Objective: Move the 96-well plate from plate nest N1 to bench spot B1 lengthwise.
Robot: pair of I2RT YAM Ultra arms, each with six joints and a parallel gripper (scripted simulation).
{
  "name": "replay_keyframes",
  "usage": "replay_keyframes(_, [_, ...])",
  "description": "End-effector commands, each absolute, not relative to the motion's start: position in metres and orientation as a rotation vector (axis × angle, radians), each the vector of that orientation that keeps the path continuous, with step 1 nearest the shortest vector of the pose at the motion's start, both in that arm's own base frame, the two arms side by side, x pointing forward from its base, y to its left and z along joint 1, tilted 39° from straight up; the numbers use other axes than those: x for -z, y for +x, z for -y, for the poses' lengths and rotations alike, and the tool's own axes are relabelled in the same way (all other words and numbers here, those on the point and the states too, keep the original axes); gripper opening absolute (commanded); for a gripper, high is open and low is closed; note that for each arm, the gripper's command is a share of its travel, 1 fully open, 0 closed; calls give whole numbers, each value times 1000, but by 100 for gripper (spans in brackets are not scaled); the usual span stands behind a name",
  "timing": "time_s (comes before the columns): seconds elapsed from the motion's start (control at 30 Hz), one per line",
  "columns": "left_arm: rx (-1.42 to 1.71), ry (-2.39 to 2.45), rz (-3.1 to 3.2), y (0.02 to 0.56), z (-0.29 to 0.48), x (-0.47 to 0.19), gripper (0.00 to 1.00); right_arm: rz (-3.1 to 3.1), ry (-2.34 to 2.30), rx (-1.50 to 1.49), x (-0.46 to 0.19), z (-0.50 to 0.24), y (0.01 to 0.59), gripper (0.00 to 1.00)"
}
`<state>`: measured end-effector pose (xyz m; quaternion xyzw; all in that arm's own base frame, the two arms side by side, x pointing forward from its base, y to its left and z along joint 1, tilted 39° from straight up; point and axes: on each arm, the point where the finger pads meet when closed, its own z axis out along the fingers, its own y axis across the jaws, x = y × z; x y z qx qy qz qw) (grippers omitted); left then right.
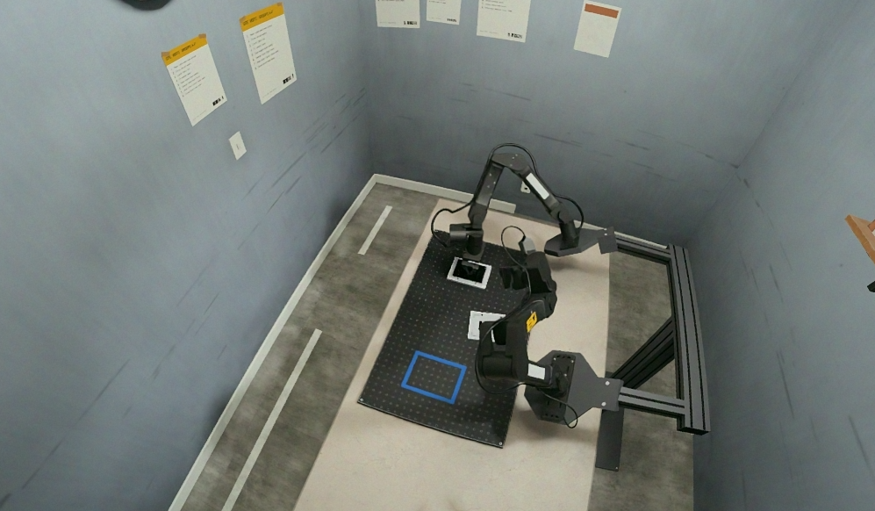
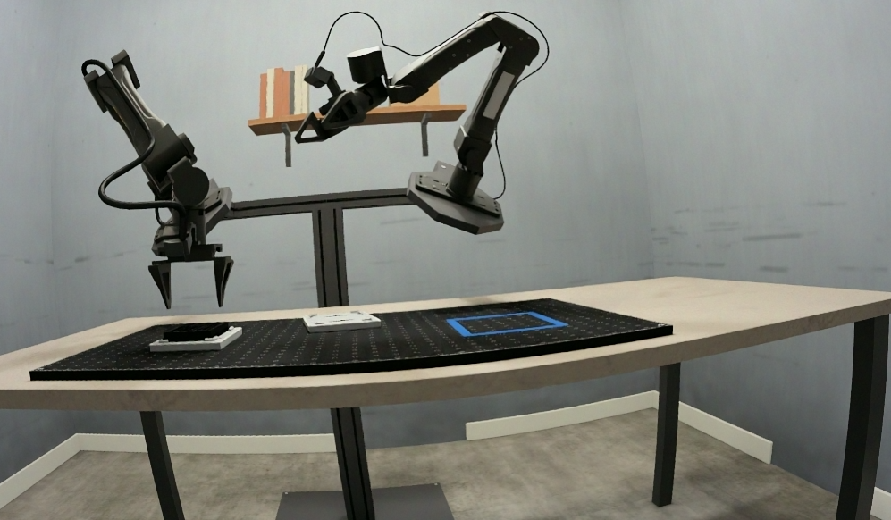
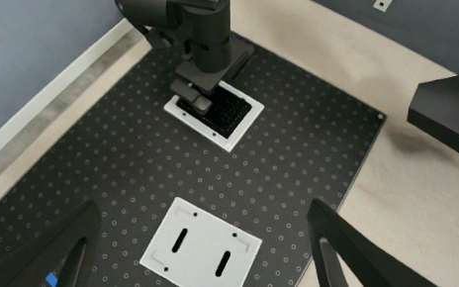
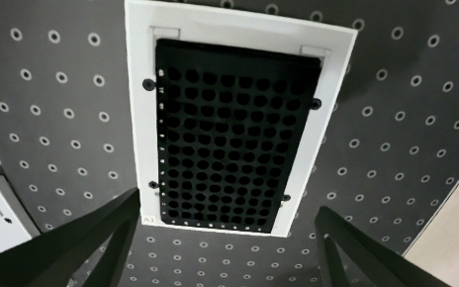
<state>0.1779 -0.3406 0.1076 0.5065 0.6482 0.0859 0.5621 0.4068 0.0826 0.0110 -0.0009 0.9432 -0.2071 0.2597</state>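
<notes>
The black 96-well plate point(image 4: 234, 136) sits in the white nest N1 point(image 4: 143, 124) at one end of the black pegboard; it also shows in the exterior view point(image 2: 196, 331) and the top view point(image 1: 469, 271). My right gripper point(image 2: 191, 300) is open and empty. It hangs straight above the plate, fingers pointing down, clear of it; in the right wrist view its fingers frame the plate's near end. My left gripper point(image 2: 306, 132) is open and empty, held high over the board's middle. The blue taped outline B1 point(image 2: 507, 322) is empty at the other end point(image 1: 433, 376).
A second white nest point(image 3: 200, 244), empty, lies on the pegboard between N1 and B1, below my left gripper point(image 3: 206, 209). The arm bases hang from a dark frame point(image 2: 332, 206) behind the table. A wall shelf with books point(image 2: 287, 93) is behind the left arm.
</notes>
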Motion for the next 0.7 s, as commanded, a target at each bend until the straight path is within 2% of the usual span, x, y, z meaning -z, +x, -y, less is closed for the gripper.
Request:
replay_keyframes(0.0, [-189,1194,-1514,173,344,-110,100,-2525,-13,516,-18,-95,420,100])
replay_keyframes(0.67, [-189,1194,-1514,173,344,-110,100,-2525,-10,518,3,-83,434,100])
